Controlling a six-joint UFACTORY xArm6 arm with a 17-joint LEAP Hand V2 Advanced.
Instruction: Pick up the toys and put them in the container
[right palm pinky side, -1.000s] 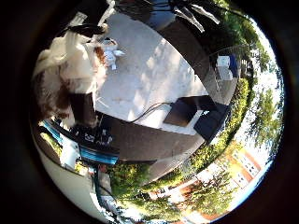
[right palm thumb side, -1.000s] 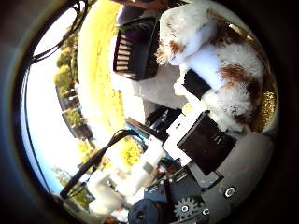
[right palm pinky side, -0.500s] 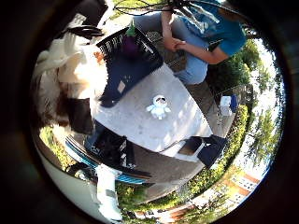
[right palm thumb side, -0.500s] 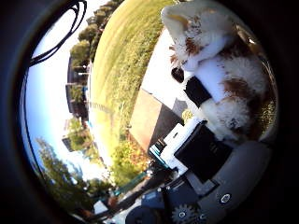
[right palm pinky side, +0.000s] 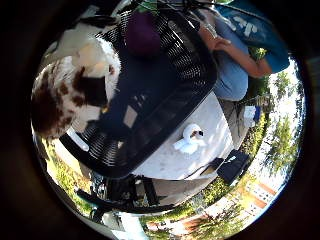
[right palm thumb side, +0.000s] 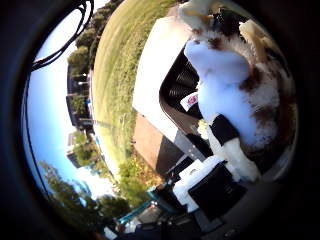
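Note:
My hand (right palm thumb side: 222, 182) is shut on a white and brown plush dog (right palm pinky side: 65, 85), with a black fingertip (right palm pinky side: 95, 90) pressed into its fur. The little finger side palm view shows the dog held just above the black mesh basket (right palm pinky side: 170, 90), which fills much of that view. A purple toy (right palm pinky side: 143, 32) lies inside the basket. A small white plush toy (right palm pinky side: 188, 138) lies on the pale table (right palm pinky side: 165, 162) beside the basket. In the thumb side palm view the dog (right palm thumb side: 235, 80) hangs over the basket's rim (right palm thumb side: 180, 85).
A person (right palm pinky side: 245, 50) sits close behind the basket at the table's far side. A dark case (right palm pinky side: 235, 165) stands on the ground past the table edge. Grass (right palm thumb side: 120, 60) and a brown deck (right palm thumb side: 155, 145) lie beyond the table.
The view has closed in on the basket, which now sits right under the plush dog. The dog stays in my hand. The white toy has not moved on the table.

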